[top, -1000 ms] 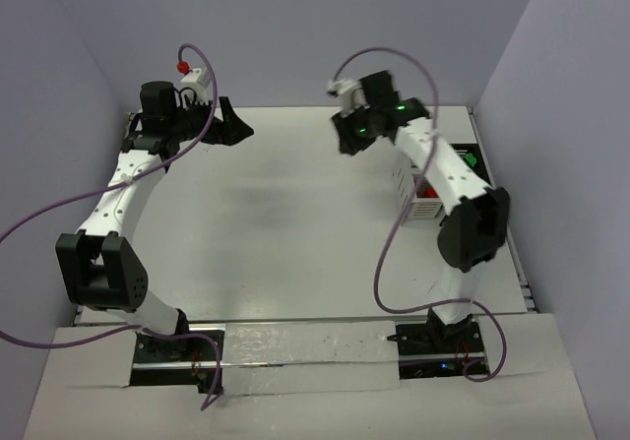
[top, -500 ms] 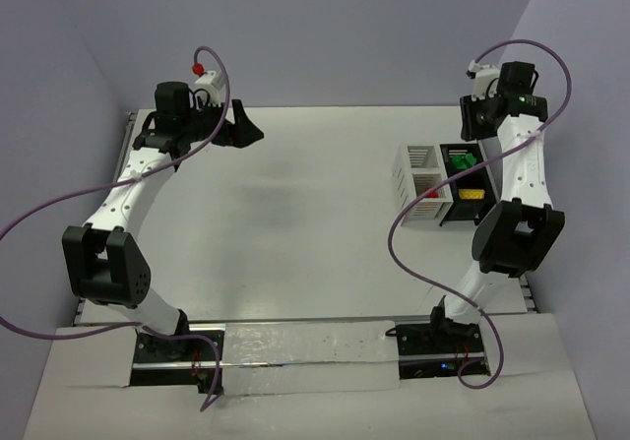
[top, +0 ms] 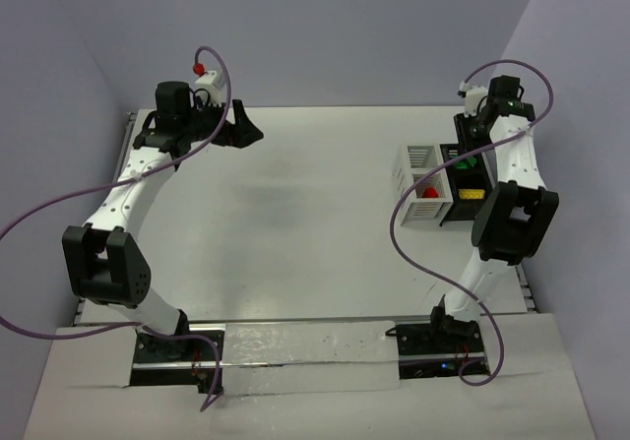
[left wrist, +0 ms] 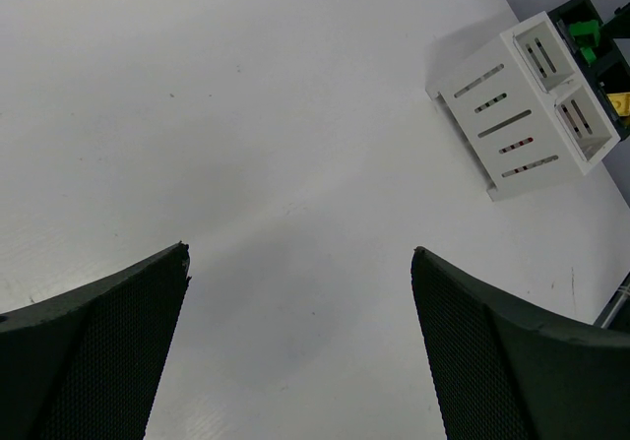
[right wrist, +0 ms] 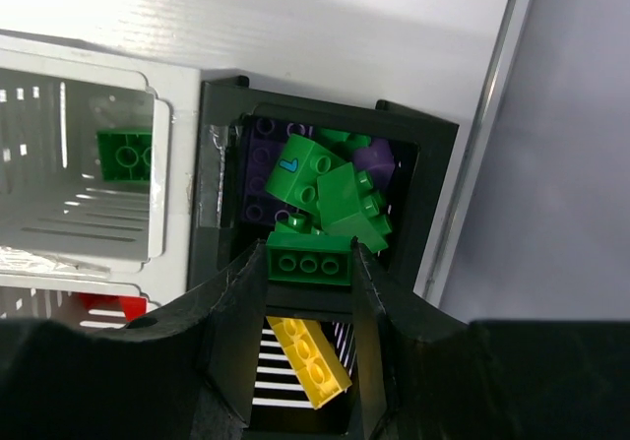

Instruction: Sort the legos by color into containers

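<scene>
My right gripper hangs over the far compartment of the black tray and is shut on a green lego. Under it lie more green legos on purple ones. A yellow lego lies in the tray's near compartment. The white slatted box stands left of the tray; it holds a green lego and a red one. My left gripper is open and empty at the far left, well above the table.
The table's right rail and the purple wall run close beside the black tray. The left wrist view shows the white box far off at its upper right, with bare white table between.
My right arm has swung from the back middle of the table to the right, over the black tray, then sunk a little. My left gripper shifted slightly right.
</scene>
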### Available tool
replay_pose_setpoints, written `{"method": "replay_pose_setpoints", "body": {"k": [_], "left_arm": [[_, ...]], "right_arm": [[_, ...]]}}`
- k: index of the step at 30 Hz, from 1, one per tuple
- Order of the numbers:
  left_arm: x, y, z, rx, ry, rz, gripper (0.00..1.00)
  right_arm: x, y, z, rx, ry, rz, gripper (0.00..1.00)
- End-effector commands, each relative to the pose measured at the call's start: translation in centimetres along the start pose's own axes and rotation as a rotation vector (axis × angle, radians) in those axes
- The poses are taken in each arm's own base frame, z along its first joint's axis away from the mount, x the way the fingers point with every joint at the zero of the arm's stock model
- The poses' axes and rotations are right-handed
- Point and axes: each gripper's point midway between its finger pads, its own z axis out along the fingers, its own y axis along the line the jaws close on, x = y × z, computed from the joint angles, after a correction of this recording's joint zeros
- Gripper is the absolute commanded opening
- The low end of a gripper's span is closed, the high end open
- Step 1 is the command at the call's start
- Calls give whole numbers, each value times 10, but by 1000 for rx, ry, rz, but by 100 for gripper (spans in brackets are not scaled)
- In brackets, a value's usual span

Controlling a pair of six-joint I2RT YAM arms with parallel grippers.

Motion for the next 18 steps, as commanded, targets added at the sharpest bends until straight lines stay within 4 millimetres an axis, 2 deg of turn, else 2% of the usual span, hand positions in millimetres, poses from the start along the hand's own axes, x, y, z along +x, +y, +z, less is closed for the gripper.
{"method": "replay_pose_setpoints", "body": {"k": [1,6,11,16,18], "left_arm": [[-22,-5,-2,1,-44,39,99],[-23,-5,-2,-2,-43,40,99],[-23,-4,-3,-6,-42,41,99],[-24,-6,-7,-3,-39,40,99],[-25,-8,-11,-4,-42,36,99]], "right_arm": [[0,-6,10,24,7,-13,40],[1,-1,9,7,8,-11,72],[-7,10,-4,-22,-16,-17,78],[-37,31,-47,-73,-137,8,84],[-56,53,-84,-124,-237,21,98]]}}
